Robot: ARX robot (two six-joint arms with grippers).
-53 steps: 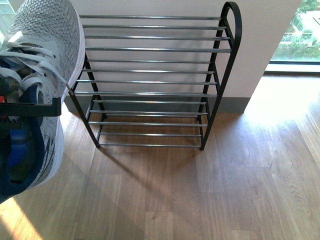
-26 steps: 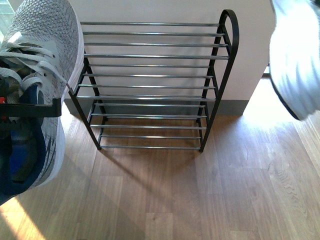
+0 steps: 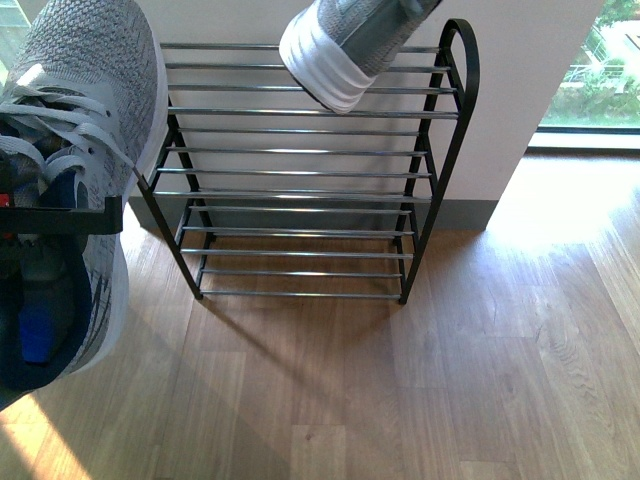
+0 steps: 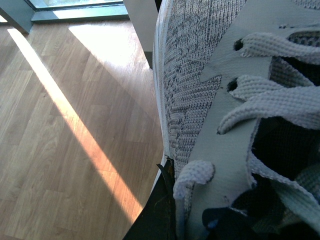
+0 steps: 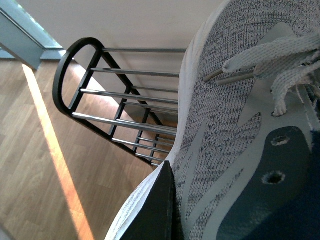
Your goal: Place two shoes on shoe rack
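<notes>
One grey sneaker (image 3: 85,130) fills the left edge of the front view, toe up, laces and navy lining facing me. My left gripper (image 3: 45,215) is shut on it; in the left wrist view a dark finger (image 4: 156,210) presses its knit side (image 4: 192,85). The other grey sneaker (image 3: 350,45) hangs toe-down over the top rods of the shoe rack (image 3: 445,150), near its right end. My right gripper (image 5: 215,215) is shut on that sneaker (image 5: 225,120), one dark finger (image 5: 159,205) against its white sole. The rack's rounded black frame (image 5: 67,75) shows to the left of it in the right wrist view.
The rack stands against a white wall (image 3: 520,80) with a grey skirting board (image 3: 465,212). Wooden floor (image 3: 400,380) spreads in front of and right of the rack. A window (image 3: 595,70) lies at the far right, and a sunlit stripe (image 4: 75,130) crosses the floor.
The right-hand sneaker came in from the right edge and moved left, now hanging over the rack's top shelf. The left sneaker has stayed put.
</notes>
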